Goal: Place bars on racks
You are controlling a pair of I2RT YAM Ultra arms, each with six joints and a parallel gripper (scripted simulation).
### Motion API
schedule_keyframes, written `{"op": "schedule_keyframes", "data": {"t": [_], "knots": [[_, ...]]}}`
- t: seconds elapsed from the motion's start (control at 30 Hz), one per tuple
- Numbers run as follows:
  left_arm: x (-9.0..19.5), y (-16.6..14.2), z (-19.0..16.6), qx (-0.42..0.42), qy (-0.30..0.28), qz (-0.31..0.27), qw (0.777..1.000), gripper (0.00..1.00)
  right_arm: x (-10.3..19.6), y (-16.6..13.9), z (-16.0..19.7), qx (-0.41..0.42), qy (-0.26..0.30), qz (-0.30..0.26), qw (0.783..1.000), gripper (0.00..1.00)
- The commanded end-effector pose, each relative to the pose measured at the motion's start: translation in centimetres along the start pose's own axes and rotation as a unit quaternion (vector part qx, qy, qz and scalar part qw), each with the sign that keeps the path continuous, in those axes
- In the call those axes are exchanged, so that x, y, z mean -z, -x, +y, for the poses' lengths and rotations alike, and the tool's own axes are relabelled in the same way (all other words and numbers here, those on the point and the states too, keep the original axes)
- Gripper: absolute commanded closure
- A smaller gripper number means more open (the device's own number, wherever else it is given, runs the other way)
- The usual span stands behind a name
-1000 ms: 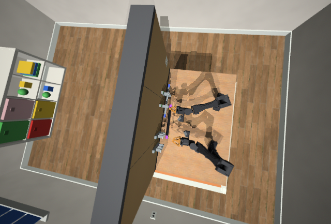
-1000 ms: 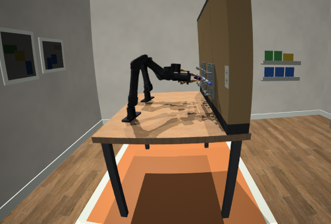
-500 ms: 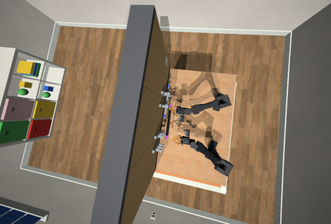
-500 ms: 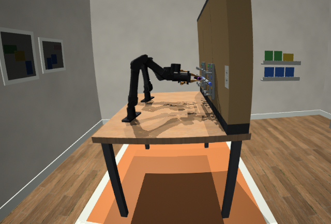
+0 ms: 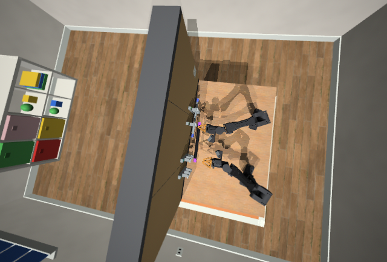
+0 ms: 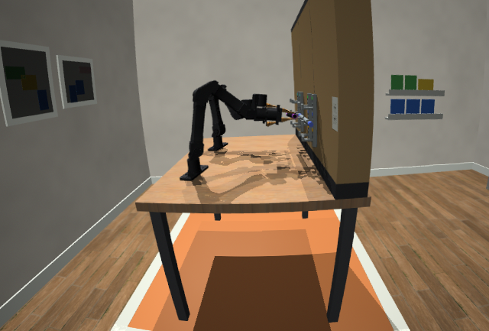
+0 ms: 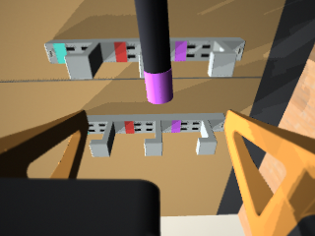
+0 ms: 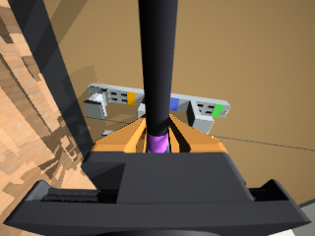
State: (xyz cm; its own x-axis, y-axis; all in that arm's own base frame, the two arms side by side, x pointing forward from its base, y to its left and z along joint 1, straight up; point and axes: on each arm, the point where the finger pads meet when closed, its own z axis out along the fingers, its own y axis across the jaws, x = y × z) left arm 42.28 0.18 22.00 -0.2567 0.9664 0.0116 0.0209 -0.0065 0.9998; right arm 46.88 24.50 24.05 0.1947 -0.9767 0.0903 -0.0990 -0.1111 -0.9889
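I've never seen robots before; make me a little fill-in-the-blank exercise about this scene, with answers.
The right gripper grips a bar with ____ ends.
The left gripper is ____, not shut.
The other bar has ____ ends.
Between turquoise and purple labels sits a ____ one.

Missing words: purple; open; blue; red.

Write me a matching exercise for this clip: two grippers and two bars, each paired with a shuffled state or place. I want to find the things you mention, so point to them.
Column one
1. Left gripper (image 5: pixel 204 161) (image 6: pixel 289 115) (image 7: pixel 157 113)
2. Right gripper (image 5: pixel 199 126) (image 6: pixel 292 115) (image 8: pixel 158 129)
3. Purple-ended bar (image 5: pixel 196 143) (image 6: pixel 294 115) (image 7: pixel 155 39) (image 8: pixel 159 59)
4. Blue-ended bar (image 5: pixel 192 135) (image 6: pixel 310 123)

Column two
A. Held near one painted end, other end unheld
B. At the rack (image 5: pixel 194 109) (image 6: pixel 315 134) (image 8: pixel 223 103) with orange, blue and green labels, in no gripper
C. Open, nothing between its fingers
D. Shut on a bar

Right pairs: 1-C, 2-D, 3-A, 4-B
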Motion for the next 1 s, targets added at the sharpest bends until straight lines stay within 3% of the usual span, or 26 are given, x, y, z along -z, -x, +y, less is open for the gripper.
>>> {"op": "schedule_keyframes", "data": {"t": [0.0,0.97], "knots": [[0.0,0.3,0.4,0.006,0.009,0.002,1.0,0.0,0.1,0.2,-4.5,-0.045,-0.059,-0.001,0.997,1.0],[0.0,1.5,0.5,0.006,0.009,0.002,1.0,0.0,0.5,0.0,-4.6,-0.045,-0.059,-0.001,0.997,1.0]]}}
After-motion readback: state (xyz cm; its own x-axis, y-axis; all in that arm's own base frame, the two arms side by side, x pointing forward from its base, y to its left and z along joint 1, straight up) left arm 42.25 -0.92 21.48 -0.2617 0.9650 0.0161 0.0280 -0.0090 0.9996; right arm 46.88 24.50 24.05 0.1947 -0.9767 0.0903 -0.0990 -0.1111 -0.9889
